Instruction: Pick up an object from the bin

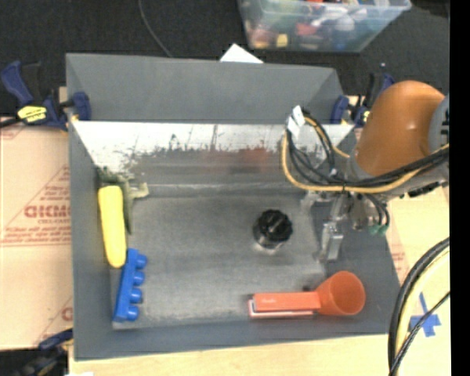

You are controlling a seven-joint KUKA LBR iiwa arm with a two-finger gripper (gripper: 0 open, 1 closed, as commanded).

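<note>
Hovering hand (330,240): low over the right part of the bin (204,92), the arm coming in from the view's right. I cannot tell whether it is spread or pressed together, and nothing is seen pinched in it.
Nearest thing: black knob (272,227), round, on the bin floor near the middle. It lies just beside the hand toward the view's left, not touching it.
Other candidate: orange scoop (345,292), by the front wall, its cup near the hand on the front side.
Long axis: the scoop's flat handle runs leftward along the front wall. The knob is round and has no long axis.
Far things: yellow piece (112,225) and blue block (130,287), by the left wall, well apart from the hand.
Judgement: likely a short shift left to the knob, or forward to the scoop.
</note>
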